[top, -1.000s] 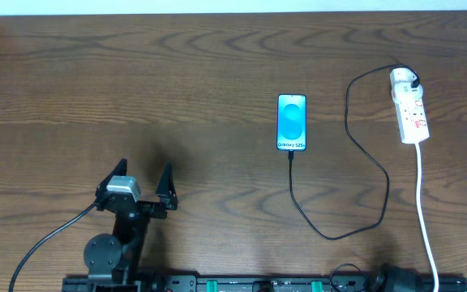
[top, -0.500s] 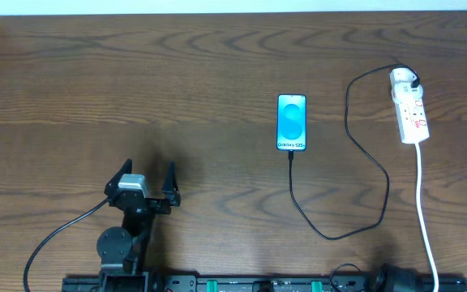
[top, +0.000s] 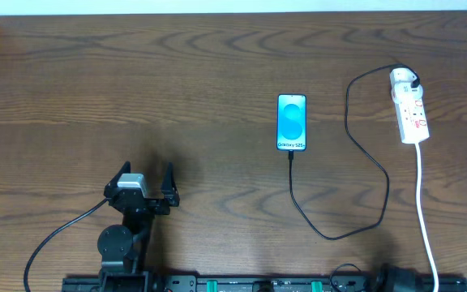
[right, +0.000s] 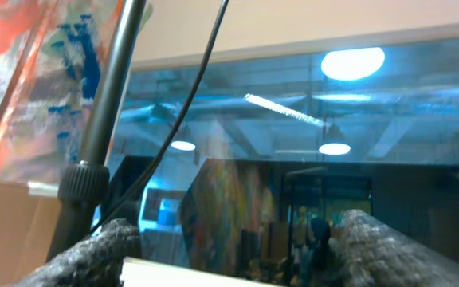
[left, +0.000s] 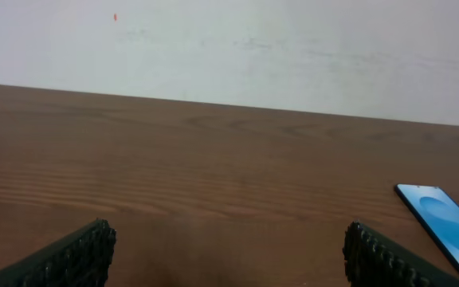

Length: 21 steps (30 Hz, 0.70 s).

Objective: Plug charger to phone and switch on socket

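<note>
Table: dark wood grain under a pale wall, and your left wrist camera sees little else ahead.
Left gripper: jaws spread wide with nothing between them, low at the near left of the table.
Right gripper: fingers apart and empty; its camera looks up at room lights, not the table.
Change: over the last second your left arm has slid slightly right and settled. The task items have not shifted.
Meaning: you appear to be pulling clear, so the plugging looks finished.
Phone: flat at mid-table with the screen lit, well apart from your left gripper.
Charger: the tip meets the phone's near edge, and the cable loops round to the white adapter at the socket's far end. You cannot confirm the tip is fully seated.
Socket: far right, its white cord running toward you; the switch is too small to read.
Containers: none in view.
</note>
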Each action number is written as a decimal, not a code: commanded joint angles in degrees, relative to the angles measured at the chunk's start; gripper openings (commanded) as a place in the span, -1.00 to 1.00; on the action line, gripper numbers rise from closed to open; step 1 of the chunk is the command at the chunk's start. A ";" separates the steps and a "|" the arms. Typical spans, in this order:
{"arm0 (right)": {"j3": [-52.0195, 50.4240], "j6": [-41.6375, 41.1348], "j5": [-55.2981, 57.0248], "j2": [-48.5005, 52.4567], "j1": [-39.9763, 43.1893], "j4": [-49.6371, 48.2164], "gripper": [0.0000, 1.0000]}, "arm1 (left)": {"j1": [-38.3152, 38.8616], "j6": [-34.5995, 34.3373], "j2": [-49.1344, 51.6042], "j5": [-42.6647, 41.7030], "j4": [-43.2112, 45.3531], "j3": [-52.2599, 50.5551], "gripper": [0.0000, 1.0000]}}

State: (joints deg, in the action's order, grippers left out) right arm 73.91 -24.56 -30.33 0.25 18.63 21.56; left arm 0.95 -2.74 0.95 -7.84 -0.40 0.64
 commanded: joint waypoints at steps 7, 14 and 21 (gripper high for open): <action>-4.85 0.00 12.07 0.20 0.63 -2.08 0.99 | -0.13 0.15 0.44 -0.07 -2.99 -0.39 0.84; -12.90 -0.52 12.76 0.24 0.61 0.96 0.98 | -0.13 0.15 0.44 -0.07 -2.97 -0.39 0.84; -23.52 -4.76 1.64 0.24 -2.99 -6.05 0.98 | -0.13 0.15 0.44 -0.07 -2.97 -0.39 0.84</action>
State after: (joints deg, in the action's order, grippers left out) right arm 52.56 -27.22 -22.33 0.43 17.80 18.17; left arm 0.95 -2.74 1.26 -7.14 -1.02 0.89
